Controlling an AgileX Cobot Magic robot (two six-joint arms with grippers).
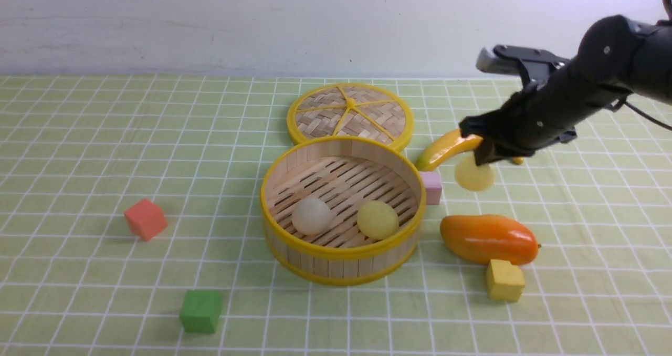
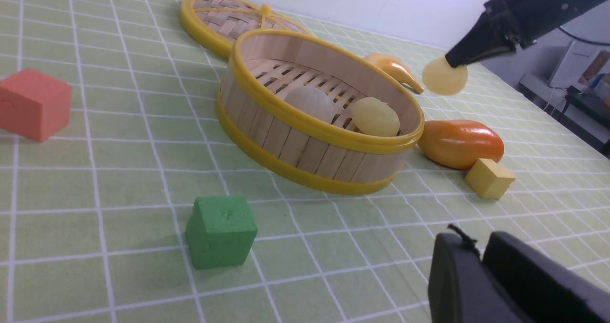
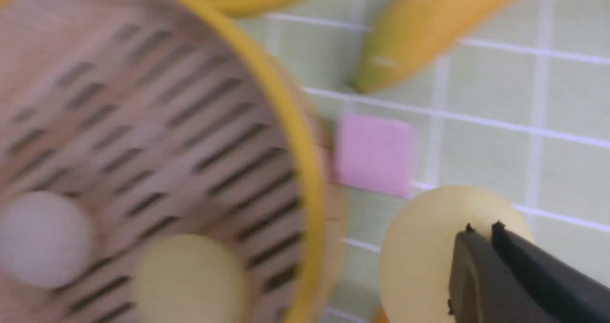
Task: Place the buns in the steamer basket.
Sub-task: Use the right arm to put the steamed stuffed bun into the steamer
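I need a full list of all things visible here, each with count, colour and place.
steamer basket: one, bamboo, yellow rims, centre.
lid: one, woven, yellow rim, behind basket.
off-white bun: one, inside basket, left.
yellow bun: one, pale, inside basket, right.
held bun: one, pale yellow, lifted right of basket.
banana: one, yellow, behind held bun.
mango: one, orange, right of basket.
pink cube: one, beside basket, right.
yellow cube: one, near mango.
red cube: one, far left.
green cube: one, front left.
right gripper: one, black, shut on held bun.
left gripper: one, black, empty.
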